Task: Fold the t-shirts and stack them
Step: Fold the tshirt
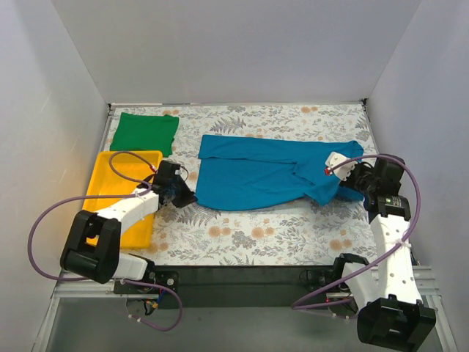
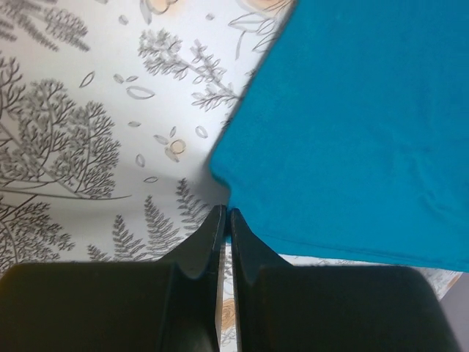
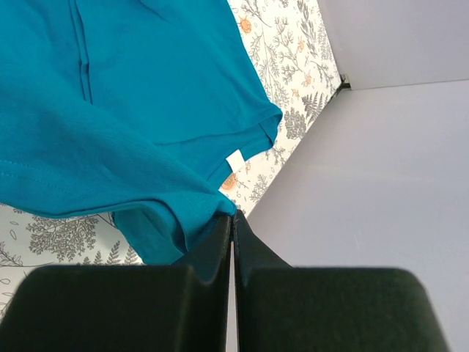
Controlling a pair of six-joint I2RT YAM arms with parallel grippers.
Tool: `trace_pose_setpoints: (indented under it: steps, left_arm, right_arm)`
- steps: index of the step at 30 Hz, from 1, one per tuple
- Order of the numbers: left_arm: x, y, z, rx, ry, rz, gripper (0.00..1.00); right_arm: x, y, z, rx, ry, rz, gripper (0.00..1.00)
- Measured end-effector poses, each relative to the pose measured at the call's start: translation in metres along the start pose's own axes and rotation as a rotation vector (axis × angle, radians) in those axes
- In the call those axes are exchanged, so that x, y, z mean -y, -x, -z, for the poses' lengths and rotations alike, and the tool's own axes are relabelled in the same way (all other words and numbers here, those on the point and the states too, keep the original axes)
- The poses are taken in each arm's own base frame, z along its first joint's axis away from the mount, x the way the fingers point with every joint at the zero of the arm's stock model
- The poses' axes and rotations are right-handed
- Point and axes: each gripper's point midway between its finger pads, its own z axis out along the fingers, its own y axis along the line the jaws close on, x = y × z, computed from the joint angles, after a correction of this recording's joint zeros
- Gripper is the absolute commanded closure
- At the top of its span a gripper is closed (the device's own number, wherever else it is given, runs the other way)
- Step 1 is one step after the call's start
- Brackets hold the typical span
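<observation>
The teal-blue t-shirt [image 1: 256, 172] lies spread across the middle of the table, bunched at its right end. My left gripper [image 1: 189, 198] is shut on its near left corner, as the left wrist view shows [image 2: 226, 214], with the cloth [image 2: 352, 125] low over the table. My right gripper [image 1: 343, 178] is shut on a fold of the shirt's right end; the right wrist view [image 3: 233, 217] shows the cloth [image 3: 110, 110] hanging from the jaws, lifted off the table, its white label visible. The bright green t-shirt [image 1: 143, 133] lies folded at the back left.
A yellow plastic tray [image 1: 110, 180] sits at the left, under my left arm. The tablecloth [image 1: 256, 235] is floral. White walls enclose the table on the left, back and right; the right wall [image 3: 381, 147] is close to my right gripper.
</observation>
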Motion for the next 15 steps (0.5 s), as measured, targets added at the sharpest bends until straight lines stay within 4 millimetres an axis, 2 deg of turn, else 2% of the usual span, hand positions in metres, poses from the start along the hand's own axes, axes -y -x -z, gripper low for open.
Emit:
trace_pose_setpoints:
  steps: [7,15]
  left_arm:
    - [0.027,0.023,0.004,0.050,-0.048,-0.008,1.00]
    - [0.031,0.045,-0.009,0.068,-0.020,0.011,1.00]
  right_arm:
    - [0.004,0.000,-0.012,0.007,0.020,-0.023,0.99]
    - [0.007,-0.005,-0.022,-0.002,0.027,-0.039,0.99]
